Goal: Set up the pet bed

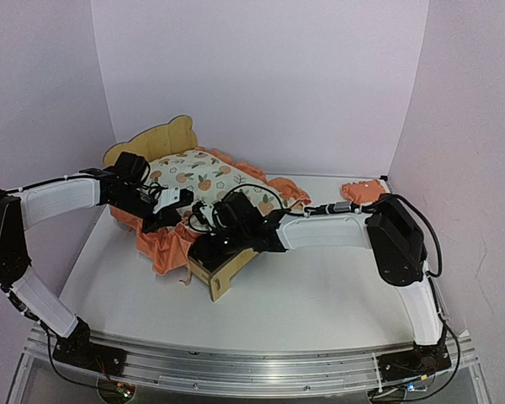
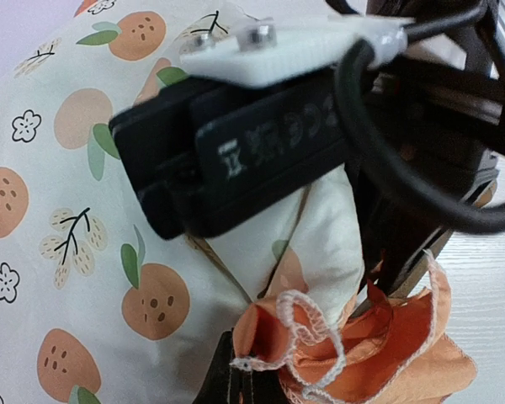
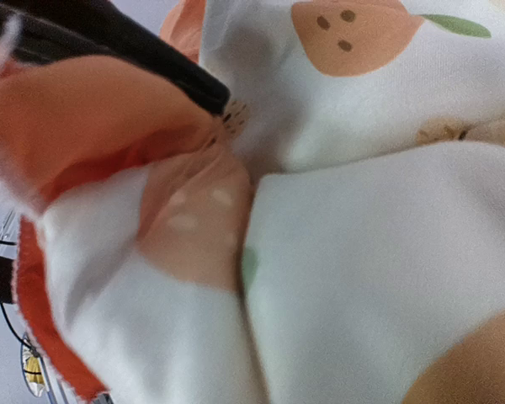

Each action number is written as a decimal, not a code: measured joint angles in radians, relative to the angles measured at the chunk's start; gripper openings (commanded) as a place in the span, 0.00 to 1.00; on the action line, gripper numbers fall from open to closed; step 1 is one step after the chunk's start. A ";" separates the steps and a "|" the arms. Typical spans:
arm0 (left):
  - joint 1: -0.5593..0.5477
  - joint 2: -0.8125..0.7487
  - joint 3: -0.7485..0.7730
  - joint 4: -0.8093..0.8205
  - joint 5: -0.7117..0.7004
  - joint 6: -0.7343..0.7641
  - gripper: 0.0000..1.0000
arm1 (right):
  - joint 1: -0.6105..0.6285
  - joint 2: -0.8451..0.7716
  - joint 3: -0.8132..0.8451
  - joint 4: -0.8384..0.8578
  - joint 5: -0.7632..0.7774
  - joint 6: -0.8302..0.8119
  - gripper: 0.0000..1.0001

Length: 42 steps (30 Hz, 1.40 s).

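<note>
Top external: pet bed (image 1: 161, 137) beneath both jaws, mattress pad (image 1: 209, 174) between

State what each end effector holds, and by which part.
The left end effector pinches the pad by its orange ruffle. The right end effector is buried in the pad's fabric; whether it grips cannot be told.

The top camera looks down from behind the arm bases (image 1: 82, 347) onto the light plywood pet bed (image 1: 162, 140). Both wrist cameras press close to its cream, orange-fruit-print ruffled pad (image 1: 204, 178) (image 2: 59, 219) (image 3: 387, 252), the right nearest.
</note>
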 measured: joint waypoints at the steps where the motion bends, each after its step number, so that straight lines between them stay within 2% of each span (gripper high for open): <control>1: 0.000 0.000 0.000 -0.003 0.003 0.002 0.00 | 0.000 -0.019 -0.009 -0.018 -0.002 -0.005 0.39; 6: -0.012 0.000 -0.004 -0.003 0.009 0.005 0.00 | 0.002 -0.151 -0.040 -0.161 0.053 -0.002 0.49; 12: -0.062 0.002 -0.036 -0.003 -0.002 0.027 0.00 | 0.004 -0.328 -0.072 -0.351 0.301 0.088 0.61; 14: -0.079 0.006 -0.044 -0.003 -0.003 0.037 0.00 | 0.000 -0.365 -0.097 -0.396 0.381 0.138 0.62; 18: -0.101 0.014 -0.055 -0.002 -0.015 0.064 0.00 | -0.035 -0.384 -0.147 -0.472 0.476 0.260 0.61; 28: -0.106 0.045 -0.057 -0.001 -0.050 0.077 0.00 | -0.143 -0.224 -0.078 -0.514 0.413 0.411 0.53; 32: -0.108 0.045 -0.057 -0.001 -0.070 0.077 0.00 | -0.147 -0.203 -0.060 -0.511 0.378 0.440 0.40; 34: -0.108 0.045 -0.057 -0.002 -0.076 0.077 0.07 | -0.150 -0.195 -0.052 -0.503 0.365 0.452 0.34; 37: -0.108 0.045 -0.054 -0.009 -0.076 0.081 0.24 | -0.156 -0.193 -0.053 -0.494 0.348 0.475 0.27; 42: -0.108 0.045 -0.007 -0.066 -0.046 0.077 0.45 | -0.189 -0.239 -0.130 -0.442 0.334 0.512 0.23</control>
